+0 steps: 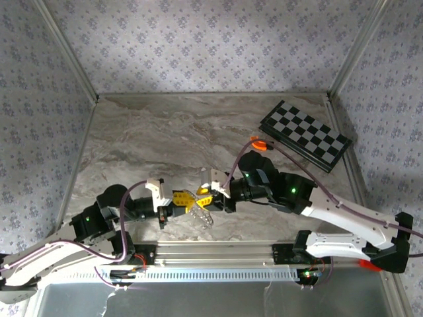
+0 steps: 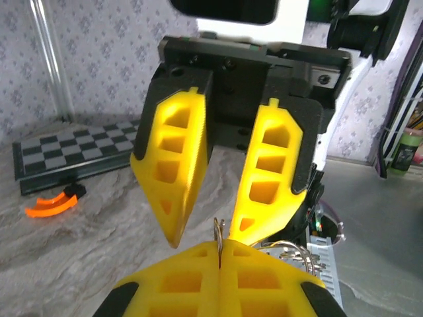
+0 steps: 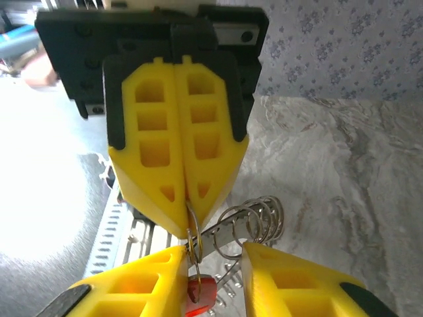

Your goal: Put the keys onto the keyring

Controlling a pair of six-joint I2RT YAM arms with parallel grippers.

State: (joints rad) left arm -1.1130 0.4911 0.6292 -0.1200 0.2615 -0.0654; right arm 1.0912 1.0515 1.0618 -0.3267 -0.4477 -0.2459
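Observation:
My left gripper (image 1: 189, 201) (image 2: 219, 246) is shut on a thin silver ring of the keyring (image 2: 219, 231), held on edge between its yellow pads. In the right wrist view the keyring (image 3: 254, 220) shows as several silvery loops hanging just under the left gripper (image 3: 187, 223). The key (image 3: 201, 294), with its red head, dangles from the pinched ring. My right gripper (image 1: 202, 196) (image 3: 211, 256) faces the left one tip to tip and is open; the ring and the red key head sit between its fingers, close to the left finger (image 3: 142, 284).
A black-and-white chequered board (image 1: 305, 134) (image 2: 73, 153) lies at the far right, with an orange curved piece (image 1: 259, 144) (image 2: 49, 206) beside it. A metal rail (image 1: 218, 254) runs along the near edge, just below the grippers.

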